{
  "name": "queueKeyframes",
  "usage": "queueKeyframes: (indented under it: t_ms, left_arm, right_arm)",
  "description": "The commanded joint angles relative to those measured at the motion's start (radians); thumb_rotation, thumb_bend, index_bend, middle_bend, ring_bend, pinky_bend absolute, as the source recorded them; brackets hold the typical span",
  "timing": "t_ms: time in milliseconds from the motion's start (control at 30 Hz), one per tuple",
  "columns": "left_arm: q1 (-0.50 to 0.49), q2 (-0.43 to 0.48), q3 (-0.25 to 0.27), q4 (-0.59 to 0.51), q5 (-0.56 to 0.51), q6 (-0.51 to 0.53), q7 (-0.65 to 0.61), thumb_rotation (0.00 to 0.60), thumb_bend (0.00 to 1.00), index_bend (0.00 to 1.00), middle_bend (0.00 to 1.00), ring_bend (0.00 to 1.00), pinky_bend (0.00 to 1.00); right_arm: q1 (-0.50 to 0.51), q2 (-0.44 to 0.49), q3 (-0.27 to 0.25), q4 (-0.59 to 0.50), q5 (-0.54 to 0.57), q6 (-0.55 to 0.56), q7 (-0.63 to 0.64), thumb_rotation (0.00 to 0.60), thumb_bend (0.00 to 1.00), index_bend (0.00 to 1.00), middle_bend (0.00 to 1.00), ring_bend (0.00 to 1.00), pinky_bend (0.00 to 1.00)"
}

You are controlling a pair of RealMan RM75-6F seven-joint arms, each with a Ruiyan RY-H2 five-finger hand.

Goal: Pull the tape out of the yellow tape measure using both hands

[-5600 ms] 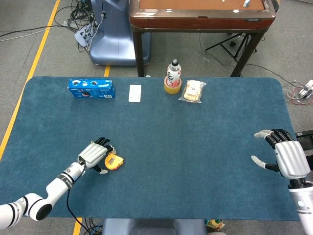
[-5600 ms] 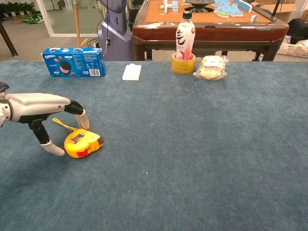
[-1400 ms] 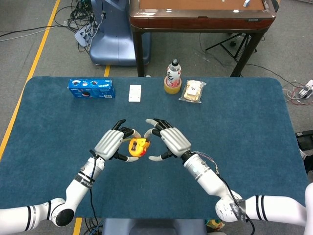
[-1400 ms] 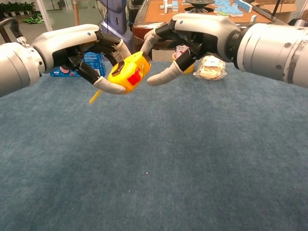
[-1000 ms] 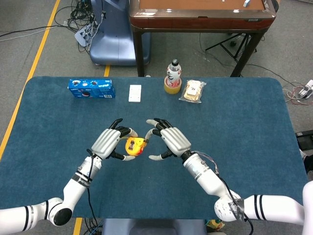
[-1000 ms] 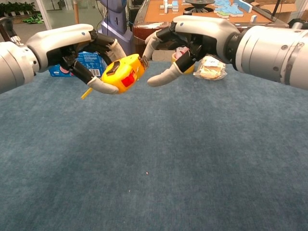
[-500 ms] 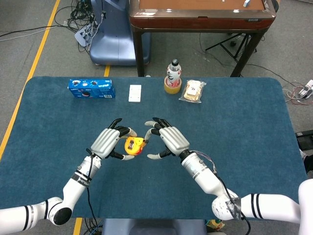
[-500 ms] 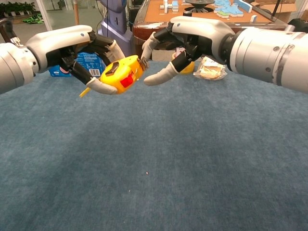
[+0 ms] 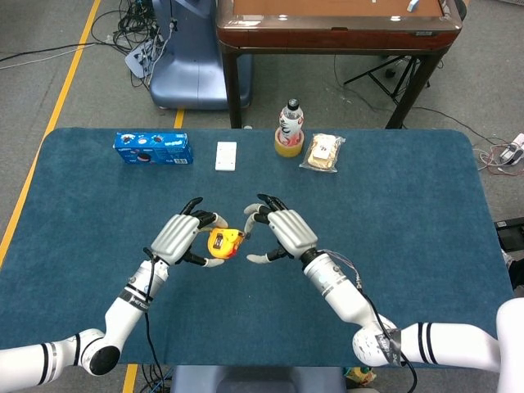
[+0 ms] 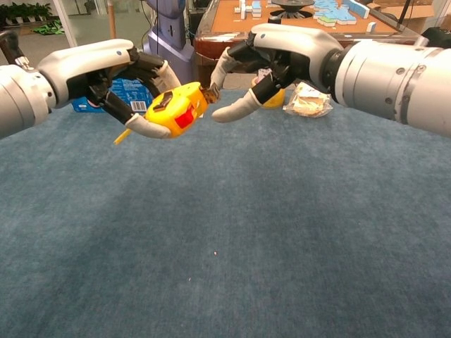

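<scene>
Left hand [image 10: 106, 67] grips yellow tape measure [image 10: 175, 110], fingers wrapped around case, lifted clear above blue table [image 10: 282, 232] near its middle. Right hand [image 10: 282, 49] meets it from other side, fingertip at tape hook on case's front edge (cannot tell if hook is actually pinched); thumb and other fingers spread. Thin yellow strap hangs below case. Blue cookie box [image 9: 153, 148], bottle [image 9: 291, 120], wrapped snack [image 9: 323, 152] along far edge.
</scene>
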Motion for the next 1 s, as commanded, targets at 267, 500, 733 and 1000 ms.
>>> queueKeyframes:
  t_ms: [267,500,733,1000]
  left_arm:
    - [0.001,-0.003,0.002,0.009,-0.001,-0.002,-0.005,0.6,0.11,0.49,0.51,0.3,0.0]
    - [0.003,-0.003,0.003,0.015,-0.002,-0.005,-0.01,0.6,0.11,0.49,0.51,0.3,0.0]
    - [0.003,-0.004,0.003,0.018,0.002,-0.005,-0.015,0.6,0.11,0.49,0.51,0.3,0.0]
    - [0.006,-0.003,0.004,0.021,0.001,-0.005,-0.017,0.6,0.11,0.49,0.51,0.3,0.0]
  right_arm:
    - [0.002,0.001,-0.001,0.003,0.003,0.001,0.002,0.6,0.24,0.69,0.27,0.0,0.0]
    - [-0.001,0.004,-0.003,0.009,0.007,0.004,0.005,0.6,0.3,0.71,0.29,0.0,0.0]
    - [0.0,0.004,-0.003,0.011,0.008,0.002,0.008,0.6,0.37,0.72,0.3,0.0,0.0]
    - [0.002,-0.001,-0.004,0.017,0.01,0.001,0.01,0.6,0.45,0.72,0.31,0.0,0.0]
